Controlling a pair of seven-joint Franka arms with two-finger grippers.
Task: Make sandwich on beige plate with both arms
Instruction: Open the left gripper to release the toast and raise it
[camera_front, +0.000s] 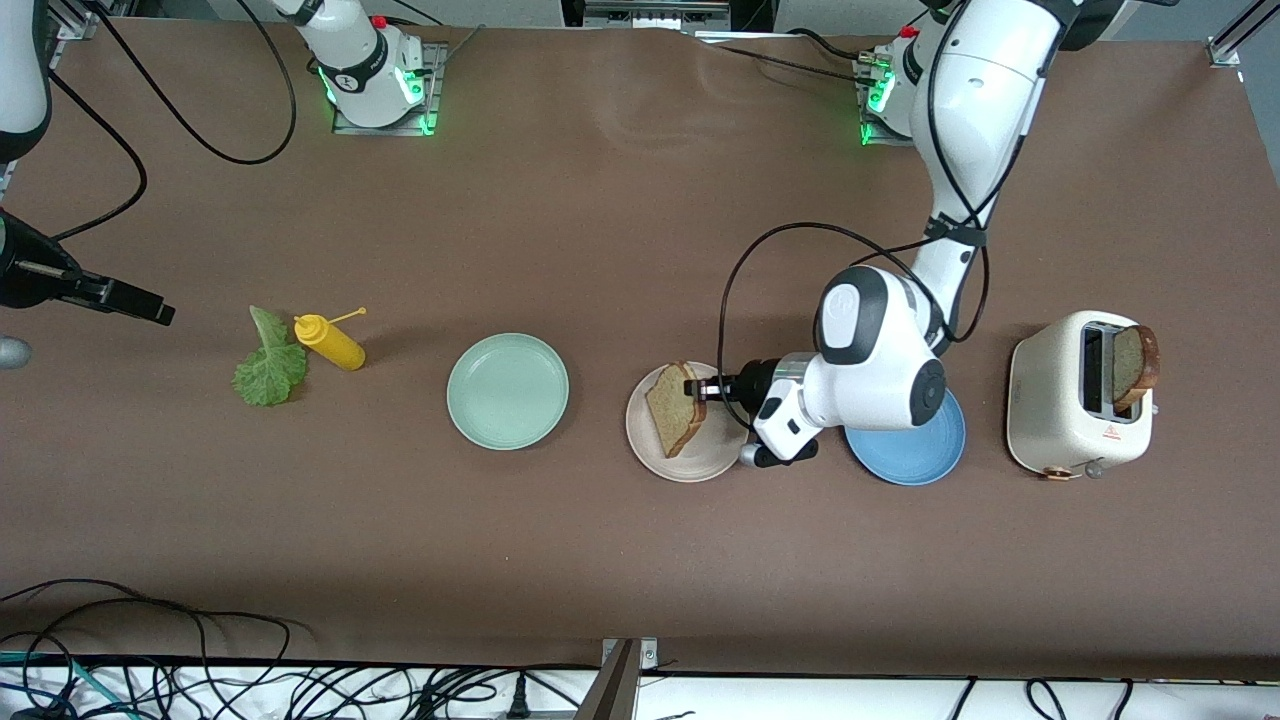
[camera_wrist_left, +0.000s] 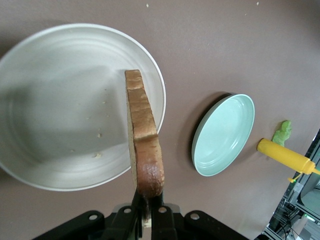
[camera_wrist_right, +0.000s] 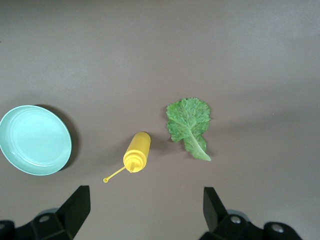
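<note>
One bread slice (camera_wrist_left: 142, 137) pinched in left jaws over beige plate (camera_wrist_left: 60, 165); right jaws spread.

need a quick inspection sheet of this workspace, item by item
surface: brown table, no spills seen
job's things: speckled tan bread slice held over round beige plate; second slice in cream toaster; ruffled green lettuce leaf on table
clutter: yellow squeeze bottle; mint-green plate; blue plate
grippers: left gripper shut on the slice; right gripper open, waiting above the lettuce end
cables: black cables along the camera-side edge
surroundings: metal frame parts and grey floor beyond the table
</note>
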